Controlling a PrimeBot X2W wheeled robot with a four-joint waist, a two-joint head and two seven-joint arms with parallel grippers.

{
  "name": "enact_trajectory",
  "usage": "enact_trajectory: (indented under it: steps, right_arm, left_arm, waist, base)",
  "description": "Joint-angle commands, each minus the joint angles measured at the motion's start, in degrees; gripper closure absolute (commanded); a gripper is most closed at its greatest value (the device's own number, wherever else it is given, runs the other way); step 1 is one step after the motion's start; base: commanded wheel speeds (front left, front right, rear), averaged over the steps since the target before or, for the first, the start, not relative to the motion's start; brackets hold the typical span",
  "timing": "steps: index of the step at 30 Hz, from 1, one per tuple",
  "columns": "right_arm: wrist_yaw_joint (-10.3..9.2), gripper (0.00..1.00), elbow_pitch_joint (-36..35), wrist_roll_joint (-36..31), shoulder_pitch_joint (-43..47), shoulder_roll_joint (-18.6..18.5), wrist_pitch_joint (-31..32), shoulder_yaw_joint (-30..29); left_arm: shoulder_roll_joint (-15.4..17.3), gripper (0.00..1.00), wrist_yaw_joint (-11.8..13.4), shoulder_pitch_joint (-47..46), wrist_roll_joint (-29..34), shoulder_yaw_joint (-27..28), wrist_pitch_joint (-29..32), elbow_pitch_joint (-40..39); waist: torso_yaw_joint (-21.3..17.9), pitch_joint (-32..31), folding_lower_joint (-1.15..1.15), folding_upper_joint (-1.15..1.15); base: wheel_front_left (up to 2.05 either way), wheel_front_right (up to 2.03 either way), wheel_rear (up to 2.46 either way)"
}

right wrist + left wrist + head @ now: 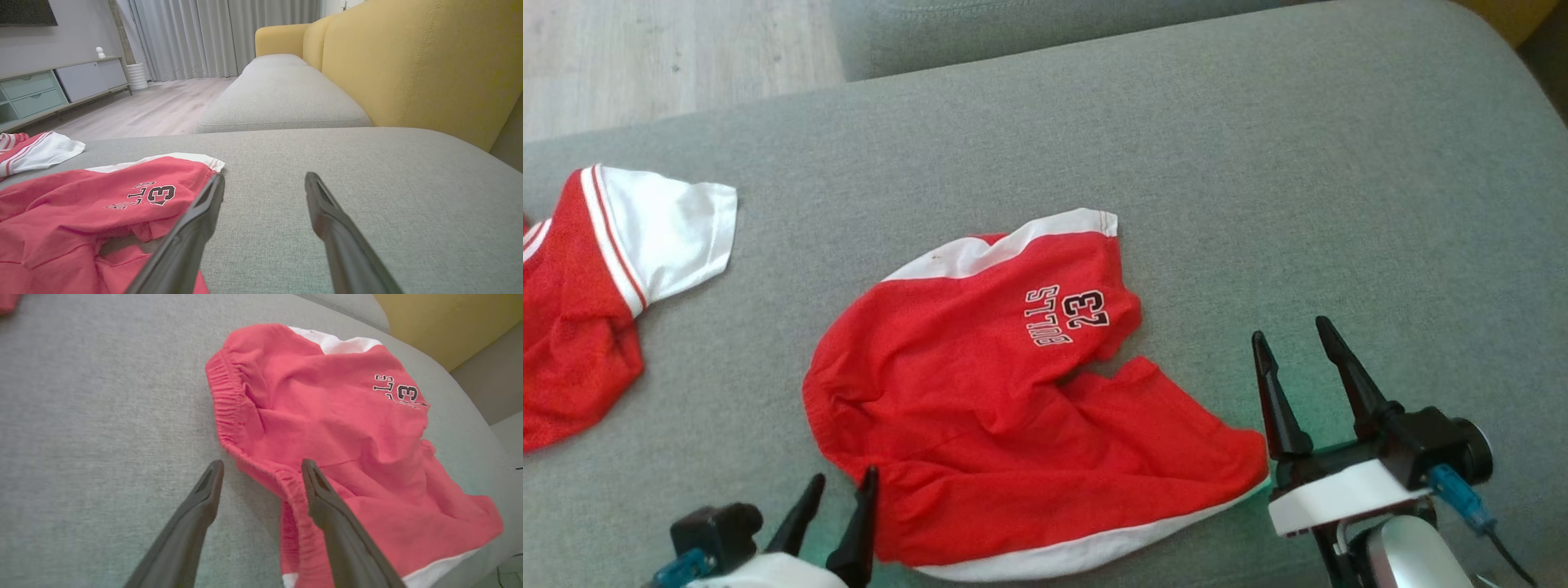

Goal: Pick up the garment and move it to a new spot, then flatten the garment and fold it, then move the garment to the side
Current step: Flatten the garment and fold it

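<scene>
Red shorts with white trim and a "BULLS 23" print lie crumpled in the middle of the grey sofa seat. My left gripper stands open at the near left corner of the shorts; in the left wrist view the elastic waistband runs between its fingers. My right gripper is open just right of the shorts' leg hem, with nothing between its fingers. In the right wrist view the shorts lie to the left of the fingers.
A red and white jersey lies at the seat's left end. Wooden floor lies beyond the cushion's far edge. The yellow sofa back rises on the right, and a second grey cushion continues past this one.
</scene>
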Motion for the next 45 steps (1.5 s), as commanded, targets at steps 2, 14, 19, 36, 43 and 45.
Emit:
enact_trajectory:
  steps: [2,14,19,36,43,45]
  right_arm:
    - [0.43,0.00,-1.65,-0.28,-1.09,-0.23,-0.37,1.50]
    - [0.43,0.00,-1.71,-0.26,-1.33,-0.23,-0.37,1.01]
    - [0.43,0.00,-1.73,0.01,-1.51,-0.23,-0.37,1.10]
    - [0.43,0.00,-1.62,0.03,-2.78,-0.23,-0.37,2.14]
    - [0.43,0.00,-1.77,-0.20,-2.21,-0.23,-0.37,1.70]
    - [0.43,0.00,-1.82,-0.45,-1.85,-0.23,-0.37,1.30]
  left_arm:
    - [0.17,0.00,-0.64,-1.79,-1.58,1.57,0.88,-0.95]
    - [0.63,0.64,-1.59,-2.42,-2.48,0.88,2.53,0.17]
    - [0.43,1.00,-2.58,-2.61,-2.77,-0.23,3.28,-0.01]
    - [-0.87,1.00,-1.85,-18.34,-0.01,3.77,0.74,13.86]
    - [-0.80,0.82,-2.24,-18.65,1.89,3.72,-3.38,21.78]
    - [-1.03,0.05,-3.32,-17.58,1.69,3.44,-4.55,21.44]
  waist:
    - [-0.49,0.41,0.00,0.00]
    - [-1.52,1.33,0.00,0.00]
    - [-1.75,1.35,0.00,0.00]
    - [-2.84,2.58,0.00,0.00]
    - [-4.17,2.55,0.00,0.00]
    - [-4.06,2.35,0.00,0.00]
  base:
    - [0.00,0.00,0.00]
    - [0.00,0.00,0.00]
    - [0.00,0.00,0.00]
    - [0.00,0.00,0.00]
    - [0.00,0.00,0.00]
    - [0.00,0.00,0.00]
